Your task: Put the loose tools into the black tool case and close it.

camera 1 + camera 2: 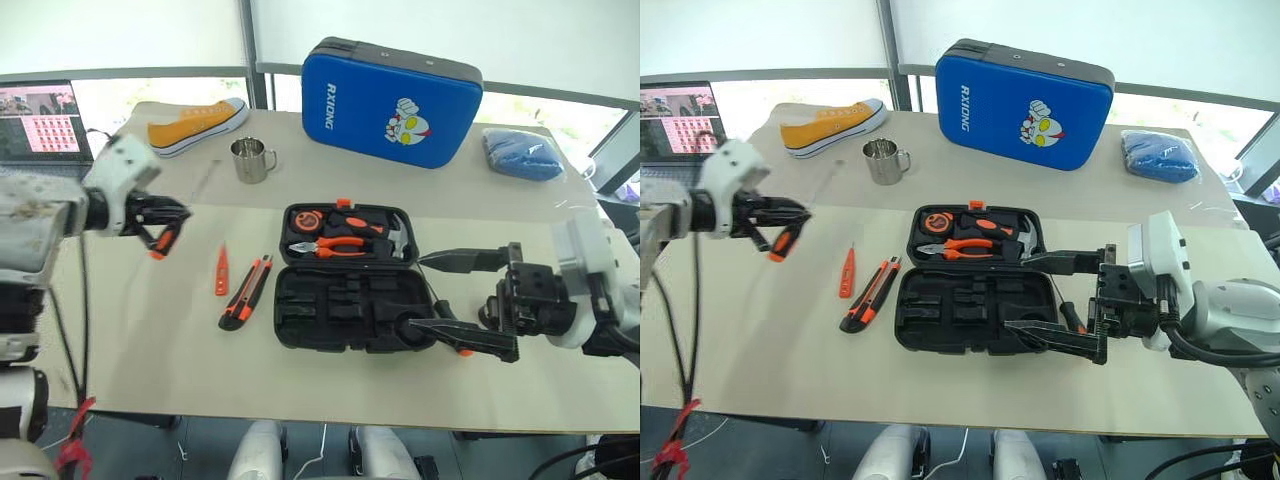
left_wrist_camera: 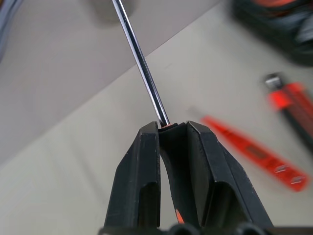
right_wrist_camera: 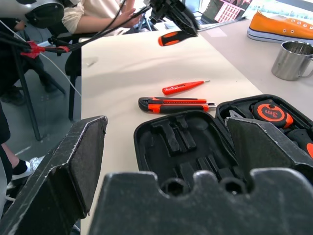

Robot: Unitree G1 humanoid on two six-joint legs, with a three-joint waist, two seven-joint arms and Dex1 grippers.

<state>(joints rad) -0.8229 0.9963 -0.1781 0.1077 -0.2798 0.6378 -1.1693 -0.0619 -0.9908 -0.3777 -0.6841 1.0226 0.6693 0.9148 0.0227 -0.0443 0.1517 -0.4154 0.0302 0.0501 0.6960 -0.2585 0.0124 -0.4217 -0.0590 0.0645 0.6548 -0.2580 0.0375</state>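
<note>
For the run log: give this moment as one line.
left gripper: shut on screwdriver, lifted | right gripper: open by black tool case

My left gripper [image 2: 172,128] is clamped on a screwdriver [image 2: 142,63]: both black fingers [image 2: 142,181] press against its orange-and-black handle, and the shiny steel shaft runs out past the fingertips over the pale table [image 2: 63,161]. Beyond the screwdriver's shaft I see the slim orange tester screwdriver [image 2: 254,154] lying flat, the utility knife [image 2: 293,105] just beside it, and the black tool case [image 2: 279,24] farther off.
</note>
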